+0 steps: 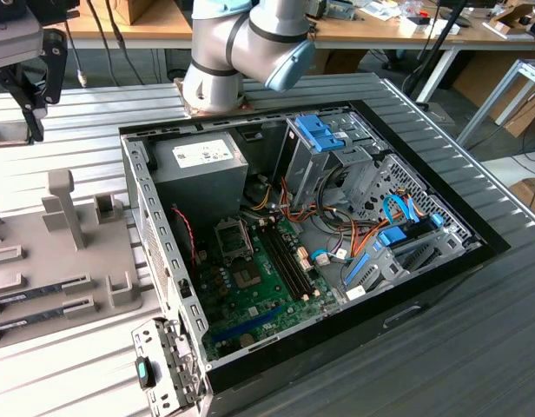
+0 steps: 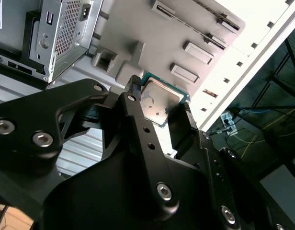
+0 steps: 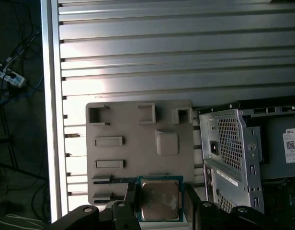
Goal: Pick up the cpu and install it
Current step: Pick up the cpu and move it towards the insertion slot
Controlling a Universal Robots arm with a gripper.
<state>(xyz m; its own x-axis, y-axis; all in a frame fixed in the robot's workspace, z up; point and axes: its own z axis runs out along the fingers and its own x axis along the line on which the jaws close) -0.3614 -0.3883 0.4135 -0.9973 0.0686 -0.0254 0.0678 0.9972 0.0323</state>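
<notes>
Exterior view: an open computer case [image 1: 337,226] lies on the ribbed metal surface [image 1: 476,347]. Its green motherboard [image 1: 250,282] faces up, and the square processor socket [image 1: 233,236] sits near the grey power-supply box [image 1: 207,158]. A grey fixture tray [image 1: 68,261] rests on the surface just beside the case, toward the exterior view's left. The arm [image 1: 246,43] rises behind the case.

Second wrist view: the gripper [image 2: 159,104] is clamped on the cpu [image 2: 156,98], with a black finger [image 2: 133,98] pressed to each of two opposite edges. The silvery top faces the camera (a thin green rim shows), and the tray [image 2: 138,28] lies beyond it.

First wrist view: the cpu [image 3: 160,200] sits between the closed fingers of the gripper [image 3: 160,205], over the tray's [image 3: 133,158] edge, near the case [image 3: 233,143]. It does not touch the tray.
</notes>
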